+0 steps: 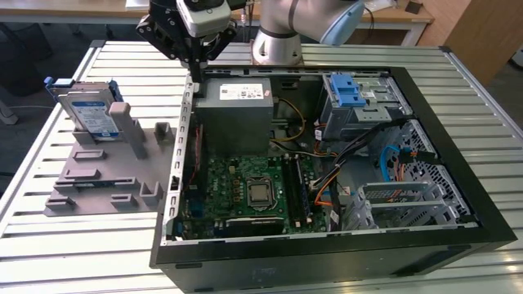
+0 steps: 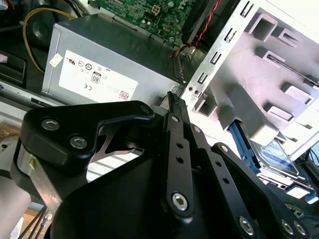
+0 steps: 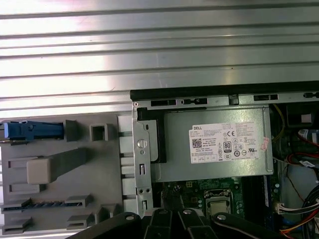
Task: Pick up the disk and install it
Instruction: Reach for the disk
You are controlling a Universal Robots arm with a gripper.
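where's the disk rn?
The disk stands on edge in the grey fixture at the exterior view's left, outside the case and apart from the gripper, which is over the case's left wall.

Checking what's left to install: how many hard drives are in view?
1. The flat silver hard drive with blue plastic rails stands in the grey plastic holder at the exterior view's left, outside the black computer case. Others may be hidden in its metal cages.
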